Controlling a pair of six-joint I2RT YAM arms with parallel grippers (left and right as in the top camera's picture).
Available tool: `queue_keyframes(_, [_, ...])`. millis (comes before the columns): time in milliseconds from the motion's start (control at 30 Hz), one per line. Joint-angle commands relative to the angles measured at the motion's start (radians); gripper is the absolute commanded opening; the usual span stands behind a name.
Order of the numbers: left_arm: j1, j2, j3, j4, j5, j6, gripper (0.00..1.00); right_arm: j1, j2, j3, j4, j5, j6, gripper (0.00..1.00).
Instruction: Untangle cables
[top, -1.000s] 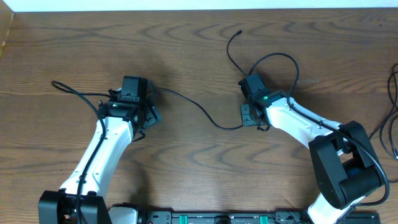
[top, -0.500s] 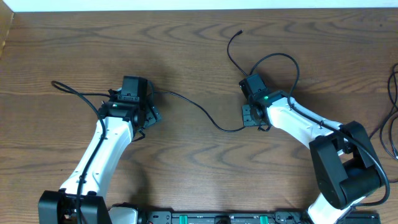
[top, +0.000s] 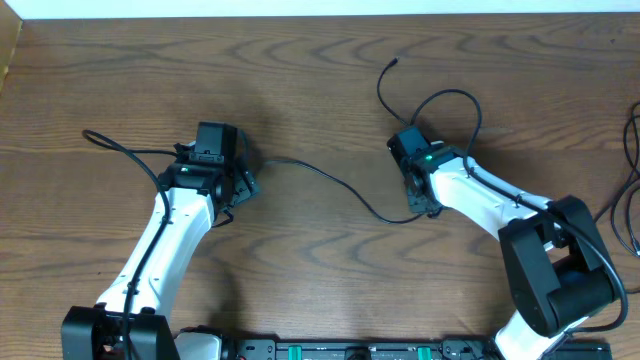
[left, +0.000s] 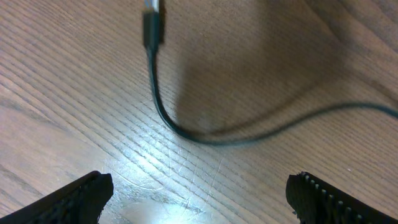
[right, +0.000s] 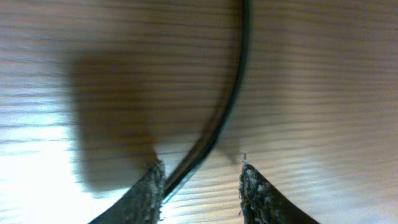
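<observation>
A thin black cable (top: 330, 180) lies on the wooden table between my two arms. Its far end curls up at the back (top: 394, 63). In the left wrist view its plug end (left: 152, 25) lies ahead of my left gripper (left: 199, 199), and the cord (left: 186, 134) curves away to the right. My left gripper (top: 238, 185) is open wide and empty. My right gripper (top: 418, 200) stands over the cable. In the right wrist view the cable (right: 233, 93) runs down between the fingers (right: 202, 186), close against the left one, with a gap left. No white or grey cable shows.
Thicker black cords fixed to the arms loop out from each wrist, one to the left (top: 110, 145) and one behind the right wrist (top: 462, 98). More dark cables hang at the table's right edge (top: 632, 190). A pale strip runs along the back edge.
My right gripper's fingers have opened a little around the black cable and shifted slightly toward the front right. The cable's middle sagged toward the front and its far end slid a little nearer. The left arm is still.
</observation>
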Motion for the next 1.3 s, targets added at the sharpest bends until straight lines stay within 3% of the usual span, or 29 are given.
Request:
queue_keyframes(0, [0.003,-0.003,-0.002,-0.003,-0.013,0.01,0.95,-0.052,0.022,-0.022,-0.007,0.162,-0.069,0.42])
queue_keyframes(133, [0.003,-0.003,-0.002,-0.003,-0.013,0.01,0.95,-0.126,0.022,-0.022,-0.006,0.124,-0.072,0.45])
queue_keyframes(300, [0.003,-0.003,-0.002,-0.003,-0.013,0.01,0.95,-0.188,0.022,-0.022,0.002,-0.187,-0.072,0.47])
queue_keyframes(367, [0.003,-0.003,-0.002,-0.003,-0.013,0.01,0.95,-0.194,0.022,-0.022,0.005,-0.284,-0.072,0.61])
queue_keyframes(500, [0.003,-0.003,-0.002,-0.003,-0.013,0.01,0.95,-0.192,0.022,-0.022,0.028,-0.432,-0.072,0.99])
queue_keyframes(667, [0.003,-0.003,-0.002,-0.003,-0.013,0.01,0.95,-0.188,0.022,-0.022,0.079,-0.568,-0.072,0.99])
queue_keyframes(867, [0.003,-0.003,-0.002,-0.003,-0.013,0.01,0.95,-0.188,0.023,-0.023,0.09,-0.561,-0.035,0.99])
queue_keyframes(1067, [0.003,-0.003,-0.002,-0.003,-0.013,0.01,0.95,-0.186,0.023,-0.029,0.077,-0.525,0.134,0.86])
queue_keyframes(1167, [0.003,-0.003,-0.002,-0.003,-0.013,0.01,0.95,-0.175,0.025,-0.046,0.091,-0.509,0.203,0.7])
queue_keyframes(1267, [0.003,-0.003,-0.002,-0.003,-0.013,0.01,0.95,-0.159,0.028,-0.08,0.136,-0.501,0.216,0.69])
